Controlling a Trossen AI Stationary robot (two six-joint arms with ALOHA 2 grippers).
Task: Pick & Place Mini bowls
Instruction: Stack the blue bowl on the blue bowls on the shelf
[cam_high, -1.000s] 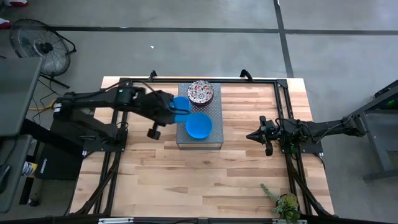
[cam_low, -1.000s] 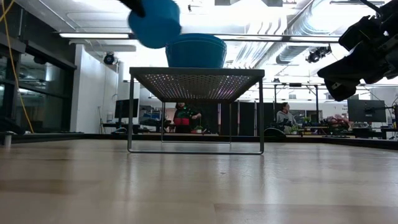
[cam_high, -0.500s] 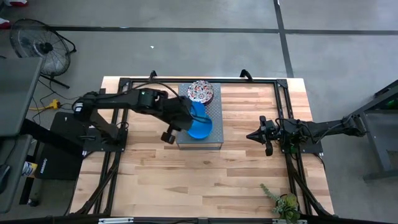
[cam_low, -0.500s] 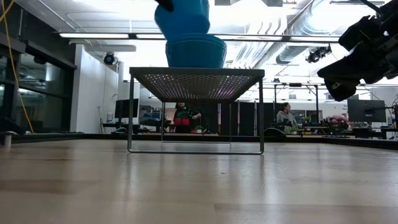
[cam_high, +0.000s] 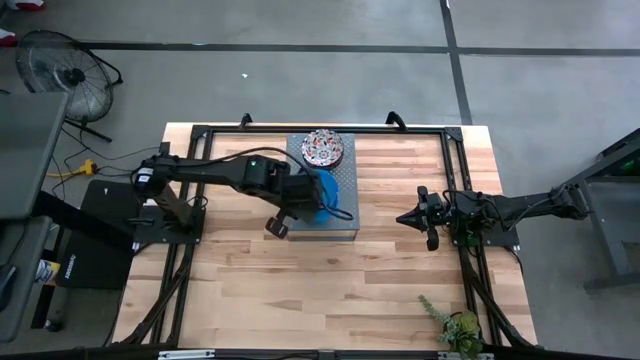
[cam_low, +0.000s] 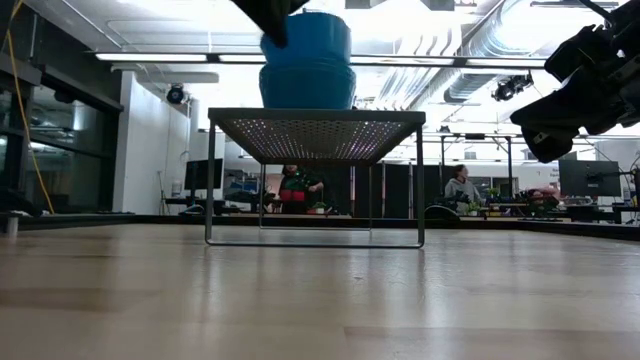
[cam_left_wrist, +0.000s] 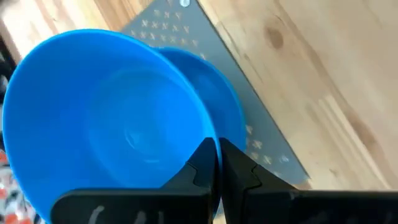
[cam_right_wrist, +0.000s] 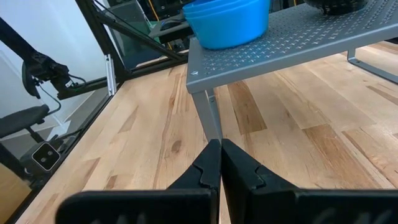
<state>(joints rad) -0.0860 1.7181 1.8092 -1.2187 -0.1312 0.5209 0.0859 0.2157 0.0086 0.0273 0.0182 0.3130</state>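
Observation:
My left gripper (cam_high: 312, 192) is shut on a bright blue mini bowl (cam_left_wrist: 112, 130) over the near half of the grey perforated rack (cam_high: 346, 228). That bowl sits on top of another blue bowl (cam_low: 306, 88) standing on the rack; whether it rests fully inside, I cannot tell. A stack of white bowls with a red-and-dark pattern (cam_high: 323, 147) stands on the rack's far end. My right gripper (cam_high: 405, 217) is shut and hovers by the table's right side, touching nothing. The blue stack (cam_right_wrist: 227, 18) also shows in the right wrist view. My left gripper pinches the blue bowl's rim (cam_left_wrist: 210, 138), one finger inside the bowl and one outside. It comes from the table's left, slanting down. The bowl is open side up, over the lower blue bowl (cam_left_wrist: 225, 102), its bottom down in that bowl's mouth.
The rack (cam_low: 320, 125) stands on thin legs above the wooden table (cam_high: 300, 280). A black frame (cam_high: 440, 130) runs around the table's edge. A small green plant (cam_high: 455, 325) stands at the near right corner. People sit far back in the room (cam_low: 458, 188).
My left gripper has carried the blue bowl from the rack's left edge toward the right and near side, over the blue bowl on the rack, and lowered it onto that bowl. The carried bowl was tilted and now sits nearly level. The right arm has kept still.

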